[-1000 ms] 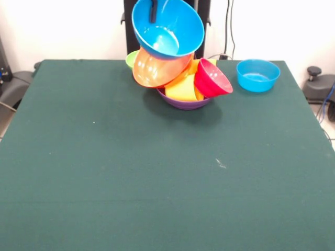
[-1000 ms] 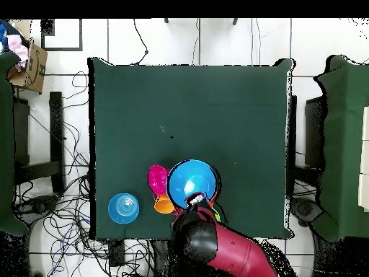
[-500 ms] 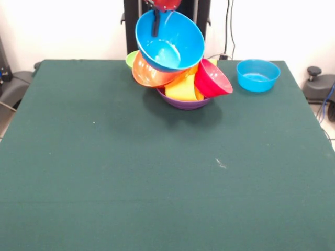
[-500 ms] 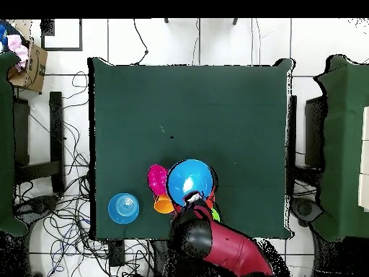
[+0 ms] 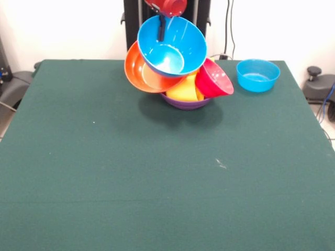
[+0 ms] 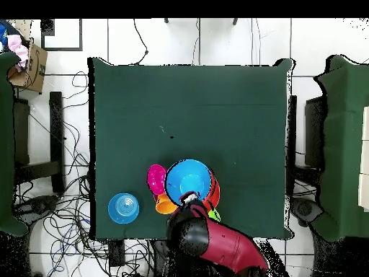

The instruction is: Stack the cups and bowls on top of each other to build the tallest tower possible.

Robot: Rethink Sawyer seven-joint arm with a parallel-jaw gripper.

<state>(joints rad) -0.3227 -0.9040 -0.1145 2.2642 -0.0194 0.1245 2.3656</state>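
The gripper (image 5: pixel 162 29) clamps the rim of the large blue bowl (image 5: pixel 172 47), tilted atop the pile (image 5: pixel 180 78) at the table's (image 5: pixel 131 172) edge. The orange bowl (image 5: pixel 141 73) leans beneath; the arm (image 6: pixel 216 245) hides the pile's rear. A small blue bowl (image 5: pixel 257 75) sits apart.

I work in what looks like a robotics lab: my red arm (image 6: pixel 223 249) reaches over a bench (image 5: pixel 157 172) covered in plain dark green cloth, set on a white tiled floor (image 6: pixel 216 43). Loose black cables (image 6: pixel 68 209) sprawl over the tiles around the bench, and more run down the white wall (image 5: pixel 261 26) behind it. A cardboard box (image 6: pixel 30 65) of oddments sits in one corner.
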